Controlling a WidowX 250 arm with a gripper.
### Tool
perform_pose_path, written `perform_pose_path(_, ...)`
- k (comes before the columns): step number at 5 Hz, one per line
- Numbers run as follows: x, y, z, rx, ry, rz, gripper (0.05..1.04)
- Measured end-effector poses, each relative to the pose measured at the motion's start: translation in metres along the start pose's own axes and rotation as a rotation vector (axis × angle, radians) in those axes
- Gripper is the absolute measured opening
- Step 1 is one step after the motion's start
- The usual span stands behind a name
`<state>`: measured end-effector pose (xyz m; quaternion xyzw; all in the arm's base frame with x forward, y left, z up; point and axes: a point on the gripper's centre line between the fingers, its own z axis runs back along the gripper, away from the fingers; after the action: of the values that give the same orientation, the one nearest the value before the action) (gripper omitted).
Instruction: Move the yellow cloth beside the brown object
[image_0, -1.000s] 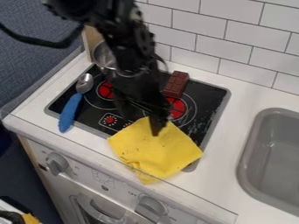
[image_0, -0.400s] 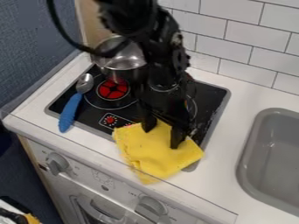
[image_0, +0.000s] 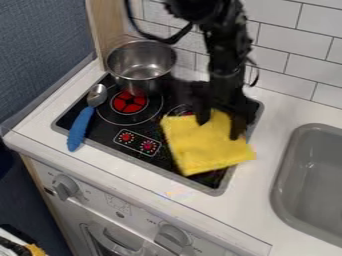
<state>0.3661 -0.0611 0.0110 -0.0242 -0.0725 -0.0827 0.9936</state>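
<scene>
The gripper (image_0: 219, 128) is at the right side of the black stovetop, pointing down onto the yellow cloth (image_0: 206, 147). Its two fingers stand apart, both touching the upper part of the cloth, with yellow fabric visible between them. The cloth lies spread over the right front of the stovetop, its right corner reaching past the stovetop's edge. The brown object is hidden behind the arm and gripper.
A metal pot (image_0: 141, 64) stands at the stovetop's back left. A spoon with a blue handle (image_0: 81, 128) lies along the left edge. On the right is a grey sink (image_0: 286, 175), and a tiled wall (image_0: 297, 55) rises behind.
The gripper has moved right and toward the back wall, and the cloth has slid the same way, off the counter's front edge. The pot and front burner controls are now uncovered.
</scene>
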Motion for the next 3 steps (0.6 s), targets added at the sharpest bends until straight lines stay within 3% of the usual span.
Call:
perform_pose_path(1, 0.038, -0.008, -0.001, -0.017, -0.024, 0.040, 1.001)
perform_pose_path(2, 0.058, -0.015, -0.003, -0.022, -0.037, 0.065, 1.001)
perform_pose_path(3, 0.063, -0.013, -0.004, 0.026, -0.026, 0.114, 1.001)
